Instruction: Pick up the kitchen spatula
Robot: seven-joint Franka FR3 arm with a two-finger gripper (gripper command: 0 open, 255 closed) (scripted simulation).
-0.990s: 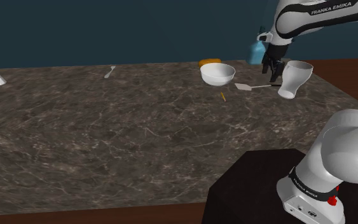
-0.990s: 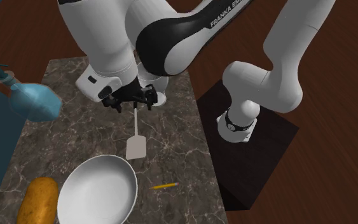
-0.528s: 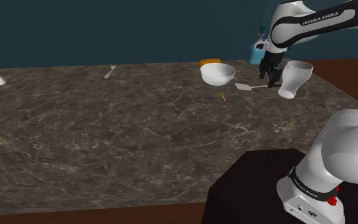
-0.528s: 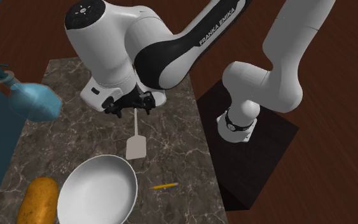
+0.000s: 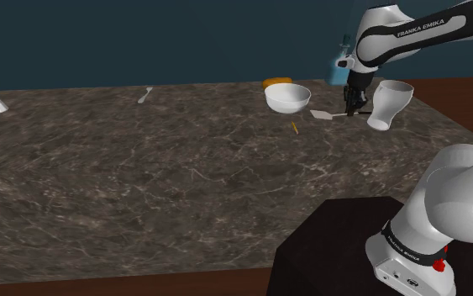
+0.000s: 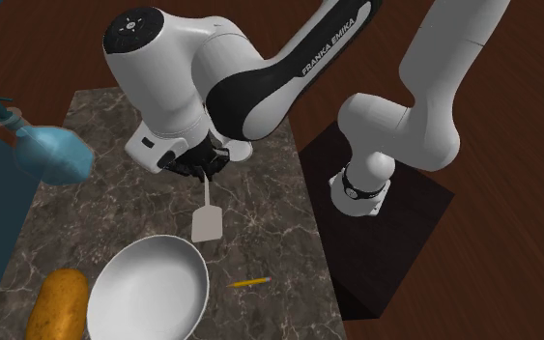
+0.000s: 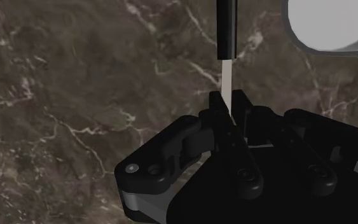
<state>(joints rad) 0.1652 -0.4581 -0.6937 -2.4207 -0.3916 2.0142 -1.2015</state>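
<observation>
Marble counter below me, gripper clamped on the spatula shaft at the shoulder view's upper right, so I'd lift straight, slowly, level.

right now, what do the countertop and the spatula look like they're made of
Countertop: dark stone, likely marble, going by the pale veins. Spatula: plain white blade and neck, black handle; smooth, material unclear, perhaps plastic.
</observation>
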